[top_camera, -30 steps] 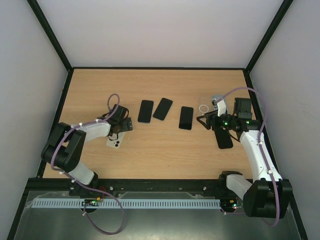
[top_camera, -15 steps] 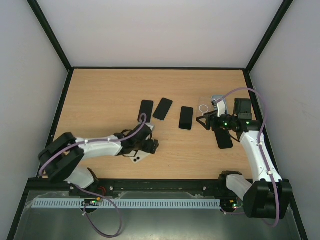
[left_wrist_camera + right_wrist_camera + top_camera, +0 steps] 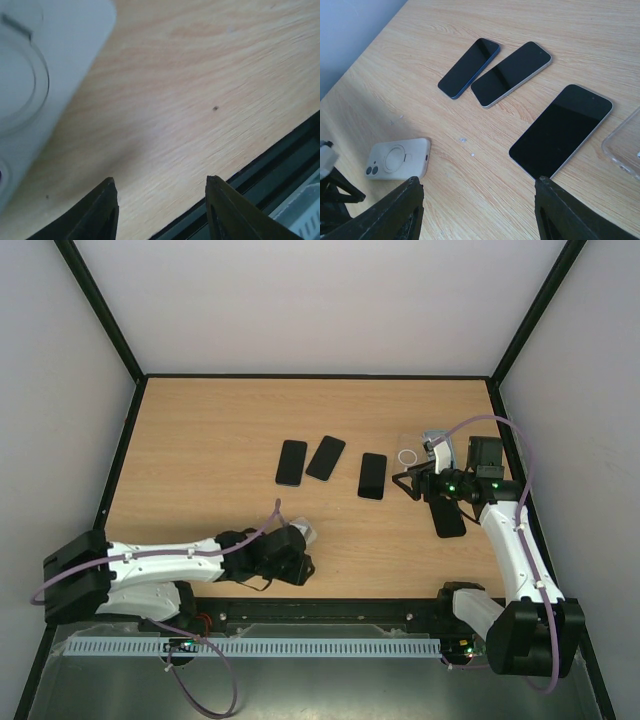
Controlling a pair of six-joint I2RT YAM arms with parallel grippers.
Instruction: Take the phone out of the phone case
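Top view: I see the cased phone lying on the wooden bench close to the front edge, left of centre. The left gripper is just beside it. Three dark phones lie in a row mid-bench. A clear case sits towards the right edge, by the right gripper. A fourth dark phone lies under the right arm.

Left wrist view: a rounded white corner of the cased phone, with a raised ring, fills the upper left. The fingers stand apart over bare wood by the front edge, holding nothing.

Right wrist view: the cased phone lies back up. It is matte white, with two lenses and a ring. My right fingers are also spread and empty.
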